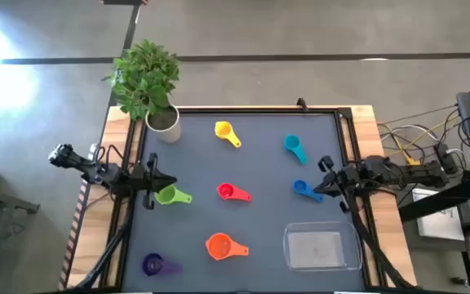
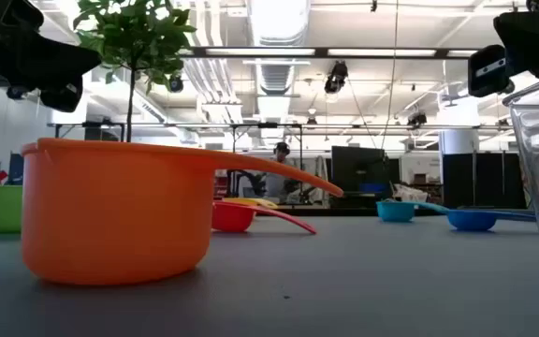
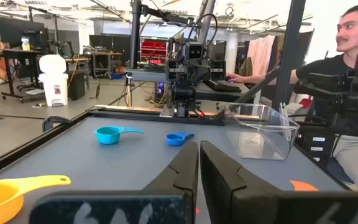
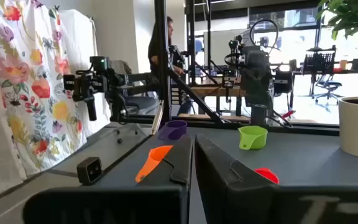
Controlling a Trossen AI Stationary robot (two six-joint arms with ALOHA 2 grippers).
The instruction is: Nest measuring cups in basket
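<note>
**All seven cups loose, basket empty, both arms parked**

We judge the nesting has not begun, so the step in hand is the first pick. The basket [image 1: 322, 248] sits at the near right corner of the table [image 1: 259, 163] with nothing in it. The cups lie scattered and well apart: yellow cup [image 1: 225, 132] and teal cup [image 1: 294, 146] toward the far side, green cup [image 1: 170, 195], red cup [image 1: 230, 192] and blue cup [image 1: 304, 189] across the middle, orange cup [image 1: 221, 246] and purple cup [image 1: 154, 265] along the near edge.

To do this well, we should seat the biggest cup first, and the orange one looks the largest; it also lies near the basket. Each smaller cup then drops inside the last, handles turned the same way so the stack sits flat. Gripping a cup by its rim or handle from above should keep it level. The clear basket wall is easy to clip on the way in, so we approach from above.

The left gripper [image 1: 155, 184] hangs at the table's left edge just beside the green cup, its fingers [image 3: 185, 167] pressed together on nothing. The right gripper [image 1: 325, 181] waits at the right edge near the blue cup, its fingers [image 4: 180, 163] likewise closed and empty. Both must spread before any pick.
</note>
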